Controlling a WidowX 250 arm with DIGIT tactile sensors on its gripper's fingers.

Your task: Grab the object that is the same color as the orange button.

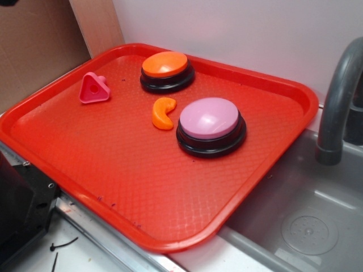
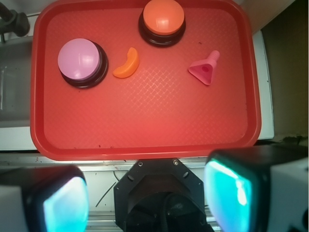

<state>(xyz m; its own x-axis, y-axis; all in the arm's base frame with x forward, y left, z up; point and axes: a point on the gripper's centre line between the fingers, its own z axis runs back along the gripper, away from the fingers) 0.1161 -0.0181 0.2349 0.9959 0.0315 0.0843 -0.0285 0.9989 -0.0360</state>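
- Wrist view shows my gripper [image 2: 145,193] at the bottom edge of the picture, its two blurred teal-lit fingers [image 2: 65,205] spread wide with nothing between them, so I read it as open and empty.
- From the exterior view I cannot see the gripper at all; only a dark part of the rig sits at the lower left corner.
- Just ahead of the fingers lies the near rim of the red textured plastic tray [image 2: 145,125], and the gripper hangs short of it, well apart from everything on it.
- My target, the small glossy orange plastic crescent [image 2: 127,63], lies flat on the tray between the two buttons, just beside the large round pink-lilac button on a black base [image 2: 79,60].
- Its colour matches the large round orange-domed button on a black base [image 2: 163,19], which stands further back near the far rim.
- Off to the other side sits the pink triangular plastic piece [image 2: 205,69], well clear of the crescent.
- I judge the task is at its start: the approach is not yet made.
- Next I need to carry the gripper over the crescent, line the fingers across its narrow width, and descend without clipping the lilac button.
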